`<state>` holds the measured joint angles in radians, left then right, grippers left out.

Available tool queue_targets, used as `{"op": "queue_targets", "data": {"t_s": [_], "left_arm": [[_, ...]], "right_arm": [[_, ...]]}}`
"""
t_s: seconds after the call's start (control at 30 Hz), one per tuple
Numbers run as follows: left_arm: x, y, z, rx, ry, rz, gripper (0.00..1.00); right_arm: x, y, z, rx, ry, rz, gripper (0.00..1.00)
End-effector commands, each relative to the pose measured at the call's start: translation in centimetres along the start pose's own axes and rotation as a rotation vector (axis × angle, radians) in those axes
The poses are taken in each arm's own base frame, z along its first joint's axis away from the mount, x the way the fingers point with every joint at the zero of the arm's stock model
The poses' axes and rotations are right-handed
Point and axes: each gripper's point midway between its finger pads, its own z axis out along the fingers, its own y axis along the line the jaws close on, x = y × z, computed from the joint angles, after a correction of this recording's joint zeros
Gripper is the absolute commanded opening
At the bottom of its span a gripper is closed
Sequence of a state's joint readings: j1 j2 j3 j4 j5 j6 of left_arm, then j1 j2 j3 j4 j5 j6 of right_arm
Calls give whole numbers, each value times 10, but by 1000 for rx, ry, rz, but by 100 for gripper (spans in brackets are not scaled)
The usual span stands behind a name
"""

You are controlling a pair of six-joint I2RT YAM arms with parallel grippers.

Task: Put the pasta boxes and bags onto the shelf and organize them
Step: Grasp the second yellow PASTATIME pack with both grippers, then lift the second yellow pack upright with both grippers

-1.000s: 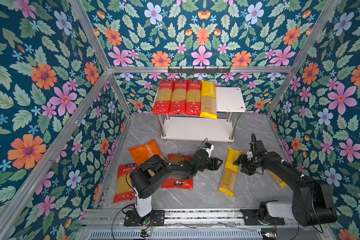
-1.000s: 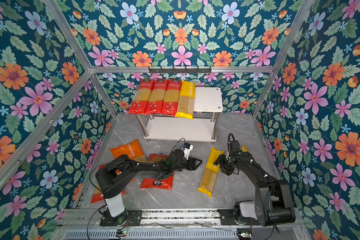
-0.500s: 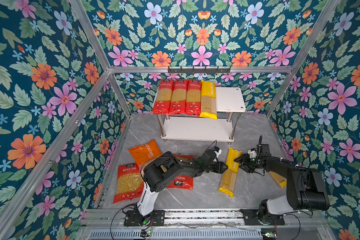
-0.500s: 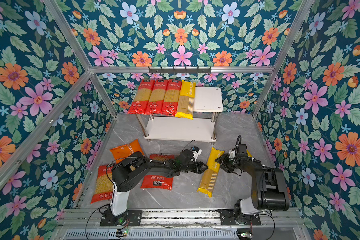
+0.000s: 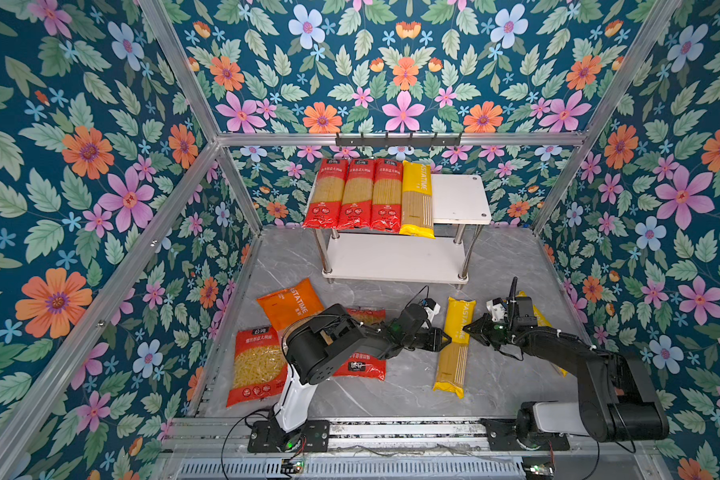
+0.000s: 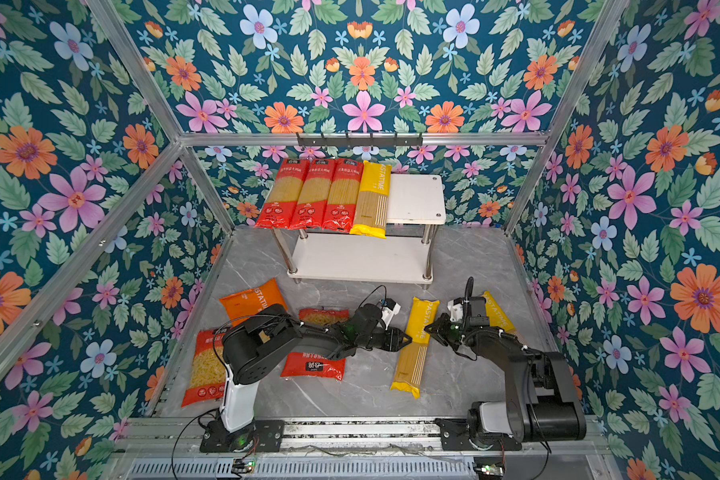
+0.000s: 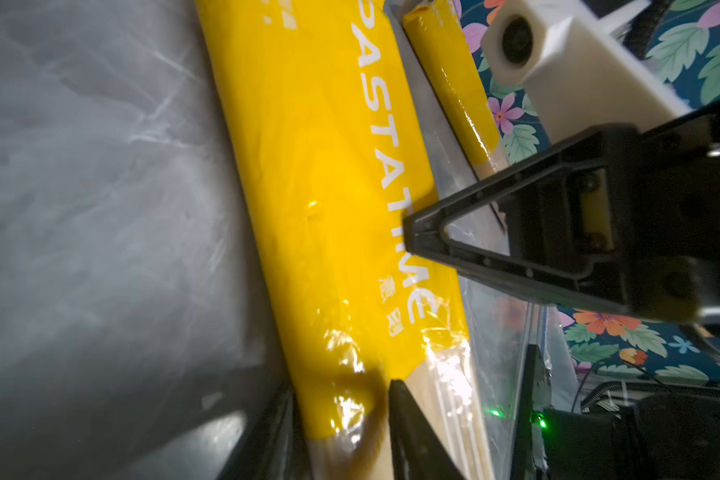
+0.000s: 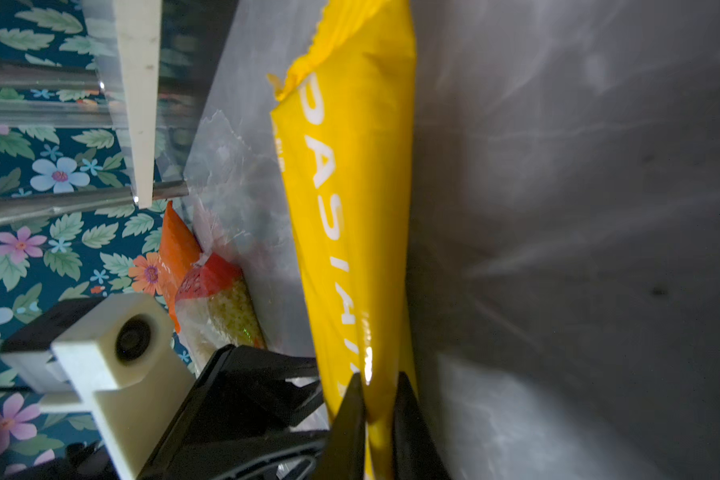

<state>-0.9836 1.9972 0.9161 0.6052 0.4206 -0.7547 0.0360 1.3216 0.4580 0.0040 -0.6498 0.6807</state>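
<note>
On the left, the orange bag (image 5: 287, 305) and two red bags (image 5: 258, 365) lie on the bench (image 5: 391, 399). The left hand (image 5: 447, 338) has moved up to the yellow pack (image 5: 454, 361) in the middle of the bench. Its fingers (image 7: 412, 432) sit on both sides of the pack's edge, but I cannot tell if they squeeze yet. The right hand (image 5: 467, 329) was open a moment ago. Now it is pinched tight on the pack's other edge. So I think the right hand alone will soon lift it.
</note>
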Motion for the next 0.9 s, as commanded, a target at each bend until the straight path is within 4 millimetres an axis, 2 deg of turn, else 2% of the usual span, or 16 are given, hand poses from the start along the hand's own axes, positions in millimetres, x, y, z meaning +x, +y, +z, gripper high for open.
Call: {"op": "queue_targets", "data": {"t_s": [0.0,0.13,0.3,0.5,0.63,0.77,0.87], "left_arm": [[-12,-12,-18,60,-50,-3,49],[-24,-15,-58,46,-123,32,59],[-35,-43,-98,91,-193,155,65],[-51,-75,-151,148,-379,324,72],[-64,-91,-193,182,-536,388,81],[-73,-106,-208,240,-513,400,82],[-78,-101,-212,255,-489,346,82]], "right_arm": [[3,11,-8,-10,-15,-19,5],[10,39,-28,-65,-64,-111,0],[16,84,-60,-147,-193,-316,0],[39,148,-88,-311,-206,-540,0],[55,203,-102,-463,-167,-675,0],[72,251,-116,-634,-146,-793,0],[76,273,-123,-739,-147,-831,0]]}}
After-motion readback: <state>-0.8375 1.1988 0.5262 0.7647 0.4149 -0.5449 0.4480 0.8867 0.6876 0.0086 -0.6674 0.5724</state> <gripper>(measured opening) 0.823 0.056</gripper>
